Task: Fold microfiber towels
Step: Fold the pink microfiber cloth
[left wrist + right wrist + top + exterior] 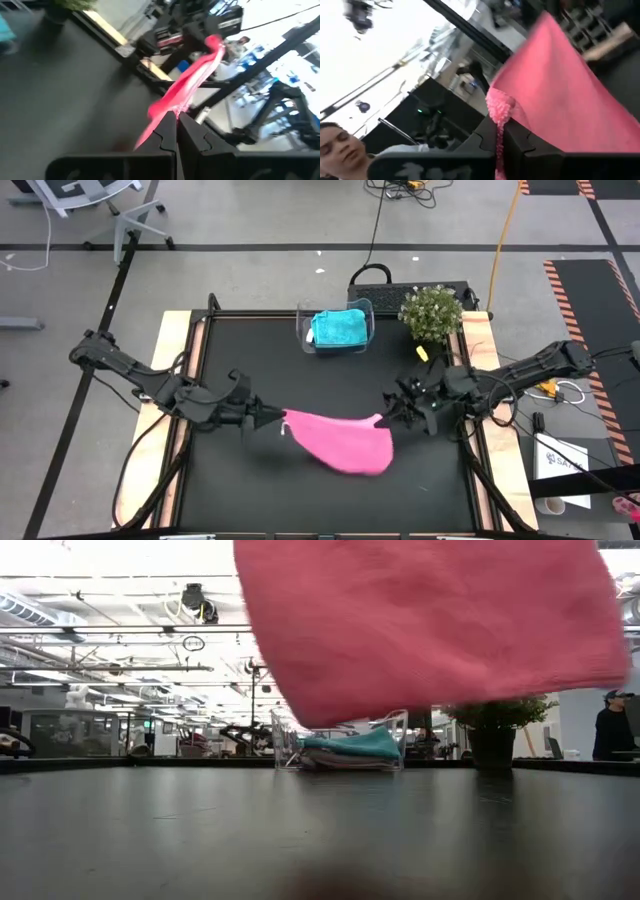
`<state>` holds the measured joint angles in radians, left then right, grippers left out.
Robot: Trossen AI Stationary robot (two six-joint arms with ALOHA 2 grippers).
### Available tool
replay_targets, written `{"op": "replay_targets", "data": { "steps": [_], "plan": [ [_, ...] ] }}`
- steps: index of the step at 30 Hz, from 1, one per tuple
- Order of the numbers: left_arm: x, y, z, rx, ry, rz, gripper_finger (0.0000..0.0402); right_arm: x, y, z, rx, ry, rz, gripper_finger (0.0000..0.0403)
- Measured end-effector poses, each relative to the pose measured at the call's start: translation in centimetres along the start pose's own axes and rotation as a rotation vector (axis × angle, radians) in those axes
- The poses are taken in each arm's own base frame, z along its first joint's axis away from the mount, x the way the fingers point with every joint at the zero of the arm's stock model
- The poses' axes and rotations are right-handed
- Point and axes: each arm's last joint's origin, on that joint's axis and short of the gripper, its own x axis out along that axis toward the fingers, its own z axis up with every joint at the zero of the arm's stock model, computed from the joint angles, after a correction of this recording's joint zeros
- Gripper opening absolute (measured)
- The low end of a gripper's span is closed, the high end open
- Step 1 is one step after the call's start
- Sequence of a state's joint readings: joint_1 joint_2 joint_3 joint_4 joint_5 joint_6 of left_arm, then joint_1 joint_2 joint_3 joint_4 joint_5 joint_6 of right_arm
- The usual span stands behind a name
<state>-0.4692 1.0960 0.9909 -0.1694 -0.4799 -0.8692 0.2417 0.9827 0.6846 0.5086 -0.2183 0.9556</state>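
Progress, seen from above: the teal towel [338, 329] lies folded in the clear bin [303, 327] at the far edge of the worktop [240, 480], so I judge that one done. The pink towel [342, 441] is not yet folded; it hangs stretched between my left jaws [272, 416] and my right jaws [392, 415], each pressed together on a corner, above the middle of the worktop. I see a grey-white towel under the teal one in the bin. The black surface under and in front of the pink towel is bare, which gives room to lay it down; the potted plant [431, 313] stands near my right arm at the far corner.

Level with the worktop, the pink towel [430, 625] hangs clear of the surface, its lower edge slanted, with the bin [396, 732] and plant [493, 730] well behind it.

From my left wrist, the jaws [177, 116] pinch the towel's corner [192, 82].

From my right wrist, the jaws [500, 131] pinch a bunched corner [560, 95]; a person shows in the room beyond.
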Motion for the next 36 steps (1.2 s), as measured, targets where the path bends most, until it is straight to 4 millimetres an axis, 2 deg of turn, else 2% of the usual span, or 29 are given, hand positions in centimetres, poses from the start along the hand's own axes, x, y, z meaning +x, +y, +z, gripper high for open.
{"op": "replay_targets", "data": {
  "steps": [5,9,13,17,21,25,29,36],
  "plan": [
    [-0.3,-0.9,-1.4,-0.081,0.043,-0.03,0.0001,0.7,-1.1,-2.5,0.147,0.126,-0.139,0.0],
    [-0.5,-1.6,-2.8,-0.191,0.072,-0.031,0.0001,1.6,-1.2,-4.1,0.24,0.185,-0.152,0.0],
    [0.1,-1.8,-3.9,-0.295,0.1,-0.007,0.0,1.8,-1.0,-4.6,0.269,0.188,-0.148,0.0],
    [0.6,-0.7,-4.2,-0.267,0.124,0.09,0.0,1.5,-2.2,-4.3,0.191,0.184,-0.245,0.0],
    [1.1,2.0,-3.9,-0.22,0.144,0.302,0.0,0.5,-4.9,-3.4,0.129,0.206,-0.449,0.0],
    [1.7,4.4,-2.6,-0.134,0.124,0.451,0.0,-0.9,-7.4,-1.4,0.011,0.189,-0.605,0.0],
    [2.6,6.0,-0.3,-0.027,0.072,0.486,0.0,-2.0,-8.8,1.4,-0.12,0.117,-0.635,0.0],
    [3.4,8.1,4.2,0.122,-0.047,0.475,0.0,-4.0,-10.0,5.5,-0.257,0.004,-0.59,0.0]
  ]
}}
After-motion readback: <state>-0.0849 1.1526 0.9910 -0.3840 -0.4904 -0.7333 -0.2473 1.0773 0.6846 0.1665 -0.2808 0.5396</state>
